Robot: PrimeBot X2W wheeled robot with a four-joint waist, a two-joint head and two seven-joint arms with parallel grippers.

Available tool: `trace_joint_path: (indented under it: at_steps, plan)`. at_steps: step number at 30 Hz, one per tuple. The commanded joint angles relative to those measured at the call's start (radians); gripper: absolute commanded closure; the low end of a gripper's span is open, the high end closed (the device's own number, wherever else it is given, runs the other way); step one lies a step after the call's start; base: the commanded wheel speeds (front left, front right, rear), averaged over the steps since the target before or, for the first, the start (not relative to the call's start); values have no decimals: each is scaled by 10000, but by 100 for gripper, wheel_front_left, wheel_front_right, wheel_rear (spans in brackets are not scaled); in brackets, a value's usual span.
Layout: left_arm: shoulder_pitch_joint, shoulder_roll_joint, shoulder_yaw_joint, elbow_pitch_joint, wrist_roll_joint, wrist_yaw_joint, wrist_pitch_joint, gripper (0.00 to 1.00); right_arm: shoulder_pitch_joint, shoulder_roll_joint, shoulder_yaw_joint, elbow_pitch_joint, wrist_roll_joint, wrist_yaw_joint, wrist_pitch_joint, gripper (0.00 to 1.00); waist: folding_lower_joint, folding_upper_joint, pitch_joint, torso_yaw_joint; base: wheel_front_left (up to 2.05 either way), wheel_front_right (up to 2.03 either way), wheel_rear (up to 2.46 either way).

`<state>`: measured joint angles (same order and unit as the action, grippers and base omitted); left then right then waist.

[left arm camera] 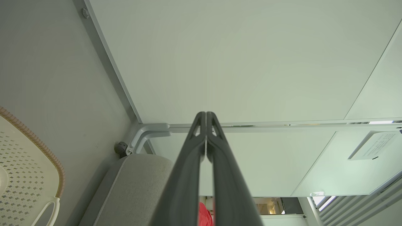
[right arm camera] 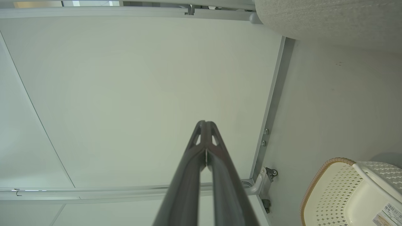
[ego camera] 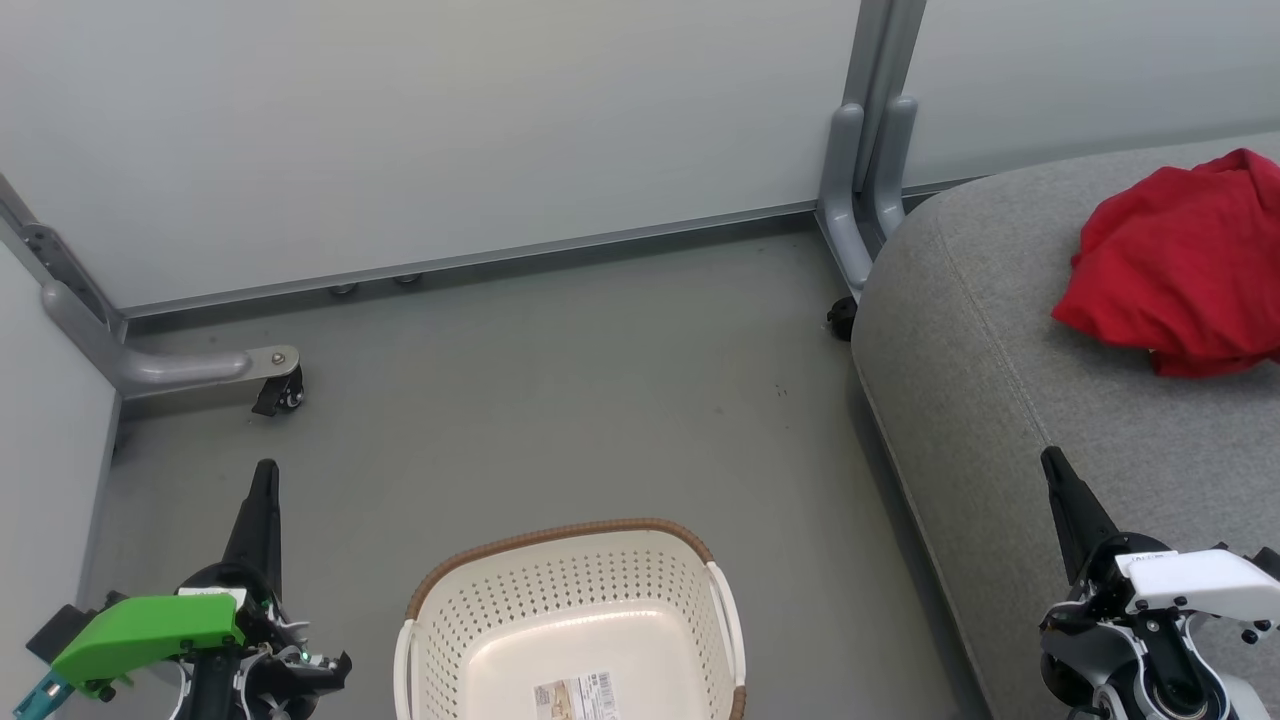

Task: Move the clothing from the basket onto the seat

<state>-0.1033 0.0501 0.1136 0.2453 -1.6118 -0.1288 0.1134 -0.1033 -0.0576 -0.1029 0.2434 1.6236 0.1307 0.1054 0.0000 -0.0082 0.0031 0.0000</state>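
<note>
Red clothing (ego camera: 1180, 260), likely soft and light, lies crumpled on the seat (ego camera: 1000, 400); a raised fold suits pinching. Left hand (ego camera: 265, 478) and right hand (ego camera: 1054, 468) are closed, empty.

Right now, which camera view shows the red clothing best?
The head view: the red clothing lies bunched on the seat, most of it visible, cut at the right edge. The left wrist view gives a small sliver of it between the fingers of the left hand. The right wrist view faces the wall and basket.
</note>
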Motion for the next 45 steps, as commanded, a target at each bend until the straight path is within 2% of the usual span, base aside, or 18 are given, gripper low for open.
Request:
trace_joint_path:
  at_steps: [1, 45]
  plan:
    - [-109, -1, 23, 9, -22, -41, 49, 100, -85, -14, -26, 24, -43, 0, 38, 100, 0, 82, 0, 0, 0, 0, 0]
    - [-108, -1, 21, 8, -16, -41, 48, 100, -92, 22, -81, 25, -88, 0, 79, 100, 0, 82, 0, 0, 0, 0, 0]
